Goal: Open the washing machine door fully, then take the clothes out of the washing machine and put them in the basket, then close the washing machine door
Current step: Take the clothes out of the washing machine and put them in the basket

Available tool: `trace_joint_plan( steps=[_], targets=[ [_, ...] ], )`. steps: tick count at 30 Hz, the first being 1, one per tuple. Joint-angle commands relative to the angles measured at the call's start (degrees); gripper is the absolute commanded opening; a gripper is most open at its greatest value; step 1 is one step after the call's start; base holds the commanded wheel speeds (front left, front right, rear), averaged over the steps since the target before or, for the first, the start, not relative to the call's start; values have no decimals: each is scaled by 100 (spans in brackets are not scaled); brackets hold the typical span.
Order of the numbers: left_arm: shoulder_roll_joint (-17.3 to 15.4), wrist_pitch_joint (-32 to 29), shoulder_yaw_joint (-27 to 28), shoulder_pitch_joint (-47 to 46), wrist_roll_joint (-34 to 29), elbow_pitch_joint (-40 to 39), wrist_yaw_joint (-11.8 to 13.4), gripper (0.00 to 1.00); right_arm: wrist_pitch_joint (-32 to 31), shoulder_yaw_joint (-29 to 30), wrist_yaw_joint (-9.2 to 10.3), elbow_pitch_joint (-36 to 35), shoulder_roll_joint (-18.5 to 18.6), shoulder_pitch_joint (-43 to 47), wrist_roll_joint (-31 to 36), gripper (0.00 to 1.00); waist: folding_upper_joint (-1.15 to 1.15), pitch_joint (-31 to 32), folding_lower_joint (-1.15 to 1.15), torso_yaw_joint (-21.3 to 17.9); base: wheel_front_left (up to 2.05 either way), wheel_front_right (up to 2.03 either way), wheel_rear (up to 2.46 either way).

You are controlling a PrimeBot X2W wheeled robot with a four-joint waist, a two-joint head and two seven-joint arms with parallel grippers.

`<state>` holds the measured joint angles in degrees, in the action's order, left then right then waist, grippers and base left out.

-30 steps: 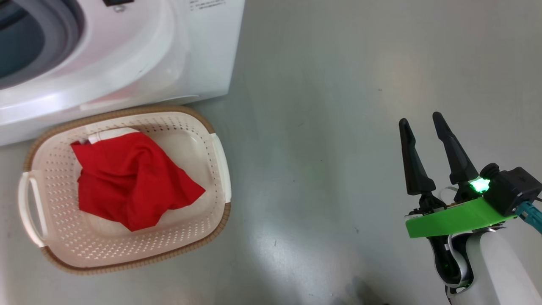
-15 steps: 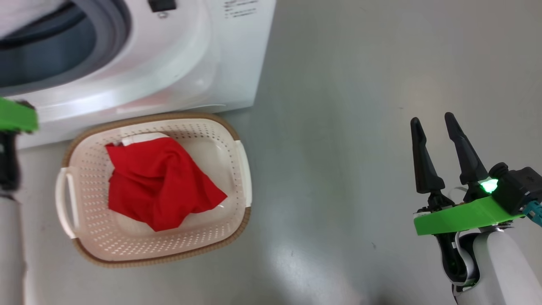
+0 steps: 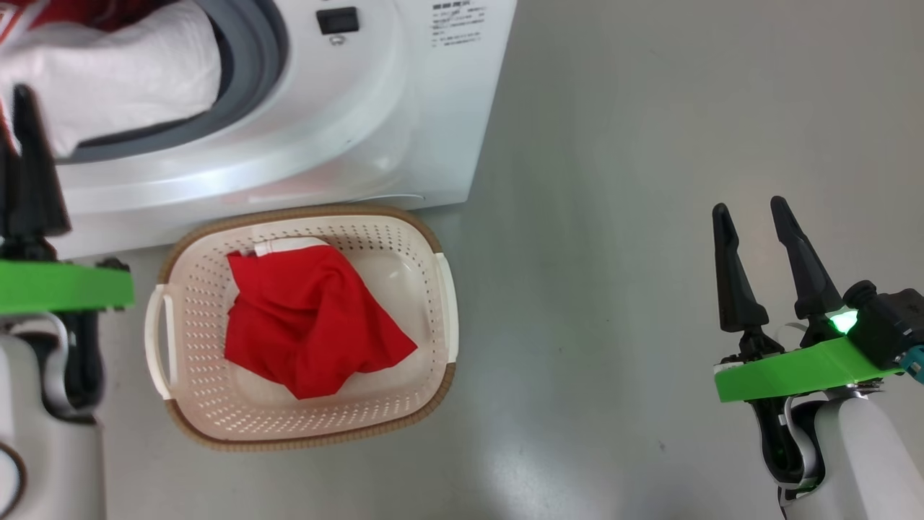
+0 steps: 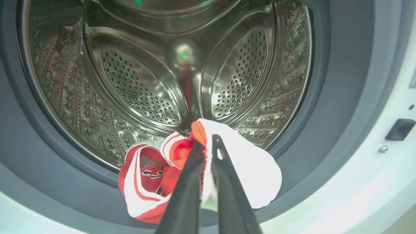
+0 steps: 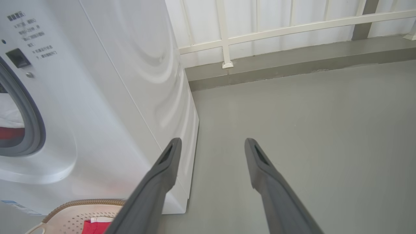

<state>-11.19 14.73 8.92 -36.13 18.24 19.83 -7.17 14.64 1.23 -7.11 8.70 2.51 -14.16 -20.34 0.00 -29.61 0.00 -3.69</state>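
Observation:
The white washing machine (image 3: 404, 108) stands with its grey ring and steel drum (image 4: 143, 91) exposed; its door is out of view. My left gripper (image 4: 208, 141) is shut on a red and white garment (image 4: 256, 175) that hangs over the lower lip of the drum mouth. In the head view this gripper (image 3: 18, 101) rises at the left edge before the white cloth (image 3: 123, 79). A red garment (image 3: 310, 318) lies crumpled in the cream basket (image 3: 184, 303) on the floor in front of the machine. My right gripper (image 3: 754, 213) hangs open and empty over bare floor at the right.
Grey floor (image 3: 613, 217) spreads to the right of the machine and basket. The right wrist view takes in the machine's side panel (image 5: 136, 81), a white railing (image 5: 260, 32) on a low kerb behind it, and a corner of the basket (image 5: 74, 208).
The head camera has swung left, shifting the whole picture rightward. My left gripper and the white and red garment at the drum mouth have come into view. The right gripper stays open.

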Motion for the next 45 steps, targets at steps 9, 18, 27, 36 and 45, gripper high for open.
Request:
trace_joint_plan(
  steps=[9, 18, 27, 36, 45],
  targets=[
    [162, 27, 401, 980, -126, -1335, -32, 0, 36, 10, -37, -98, 37, 261, 104, 100, 0, 231, 0, 172, 0, 0, 0],
    [451, 27, 627, 1568, -109, -2537, -32, 0, 36, 60, -37, -92, 37, 384, 154, 100, 0, 388, 0, 234, 0, 0, 0],
    [629, 27, 633, 1857, -125, -3710, -32, 0, 36, 63, -37, -94, 37, 422, 158, 100, 0, 415, 0, 241, 0, 0, 0],
    [696, 27, 311, 2031, 97, -2938, -32, 0, 36, -10, -37, -90, 37, 419, 139, 100, 0, 410, 0, 211, 0, 0, 0],
    [575, 27, -78, 1840, 197, -1556, -32, 0, 36, -43, -37, -105, 37, 342, 90, 100, 0, 227, 0, 200, 0, 0, 0]
  ],
)
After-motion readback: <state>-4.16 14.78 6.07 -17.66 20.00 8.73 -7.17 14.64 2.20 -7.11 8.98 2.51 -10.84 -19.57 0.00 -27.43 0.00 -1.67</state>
